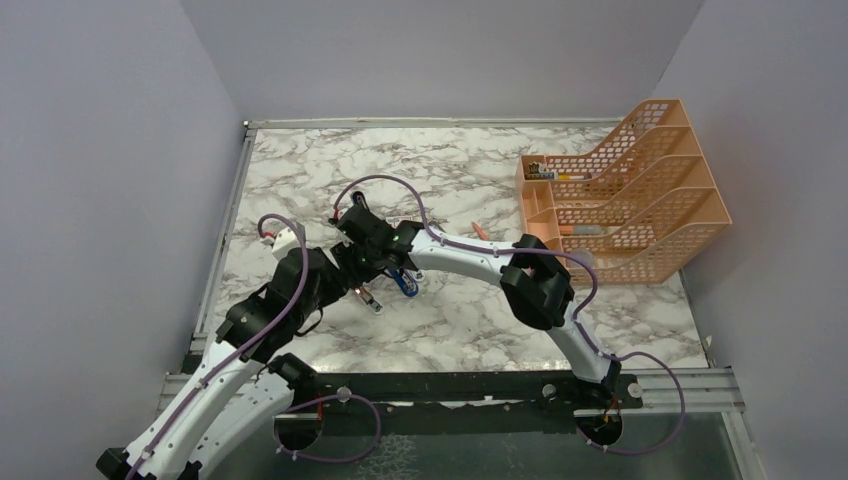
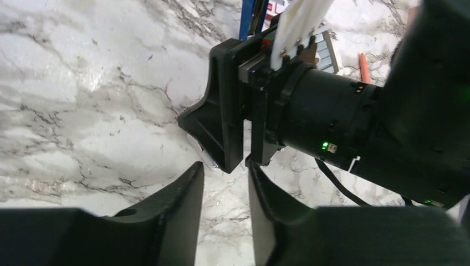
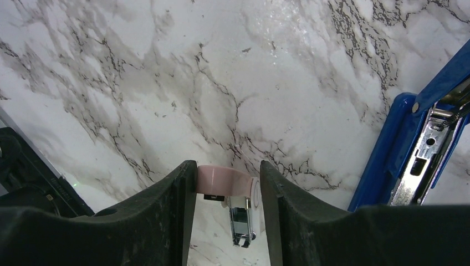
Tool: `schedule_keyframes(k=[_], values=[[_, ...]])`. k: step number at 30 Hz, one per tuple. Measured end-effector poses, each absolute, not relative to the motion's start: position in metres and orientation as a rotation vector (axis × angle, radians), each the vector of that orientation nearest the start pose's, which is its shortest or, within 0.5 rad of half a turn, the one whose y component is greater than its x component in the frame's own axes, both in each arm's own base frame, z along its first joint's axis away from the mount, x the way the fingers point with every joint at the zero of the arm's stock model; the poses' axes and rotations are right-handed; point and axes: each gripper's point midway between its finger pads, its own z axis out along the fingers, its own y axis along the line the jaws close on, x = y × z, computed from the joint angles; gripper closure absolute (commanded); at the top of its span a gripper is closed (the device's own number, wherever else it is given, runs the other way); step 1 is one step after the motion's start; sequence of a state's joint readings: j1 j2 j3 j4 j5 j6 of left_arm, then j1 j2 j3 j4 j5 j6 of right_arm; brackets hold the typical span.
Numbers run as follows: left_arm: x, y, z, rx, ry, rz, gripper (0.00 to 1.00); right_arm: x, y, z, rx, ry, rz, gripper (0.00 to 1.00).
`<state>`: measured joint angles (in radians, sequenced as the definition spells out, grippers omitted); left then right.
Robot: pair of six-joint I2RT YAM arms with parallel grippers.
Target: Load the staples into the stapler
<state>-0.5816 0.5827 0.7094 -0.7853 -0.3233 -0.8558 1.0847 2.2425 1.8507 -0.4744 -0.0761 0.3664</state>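
The blue stapler point(image 3: 427, 127) lies open on the marble, its silver channel showing; it also shows in the top view point(image 1: 405, 283) and the left wrist view point(image 2: 250, 16). The staples' red-and-white sleeve point(image 2: 275, 6) and grey tray point(image 2: 328, 52) peek out behind the right arm. My right gripper point(image 3: 227, 172) is part open around a small pink-and-white piece with a silver metal part point(image 3: 227, 183), left of the stapler. My left gripper point(image 2: 224, 169) is open and empty, its tips just short of the right gripper's fingers point(image 2: 221, 122).
An orange mesh file rack point(image 1: 625, 190) stands at the back right. A red pen point(image 1: 480, 231) lies beyond the right arm. The two wrists are crowded together at the table's left middle point(image 1: 350, 262).
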Motion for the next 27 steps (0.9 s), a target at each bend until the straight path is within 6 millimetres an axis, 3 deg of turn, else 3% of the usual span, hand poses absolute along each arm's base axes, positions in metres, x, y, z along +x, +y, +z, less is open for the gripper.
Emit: schedule_keyframes(k=[7, 16, 24, 27], values=[[0.186, -0.097, 0.141, -0.566, 2.26, -0.421, 0.7, 0.239, 0.512, 0.067, -0.927, 2.405, 0.701, 0.56], [0.172, -0.108, 0.069, -0.617, 2.456, -0.376, 0.71, 0.24, 0.497, 0.064, -0.86, 2.431, 0.642, 0.63], [0.177, -0.13, 0.05, -0.626, 2.464, -0.511, 0.71, 0.256, 0.49, 0.077, -0.744, 2.402, 0.563, 0.64], [0.179, -0.136, 0.045, -0.63, 2.454, -0.554, 0.76, 0.259, 0.486, 0.08, -0.722, 2.393, 0.55, 0.64]])
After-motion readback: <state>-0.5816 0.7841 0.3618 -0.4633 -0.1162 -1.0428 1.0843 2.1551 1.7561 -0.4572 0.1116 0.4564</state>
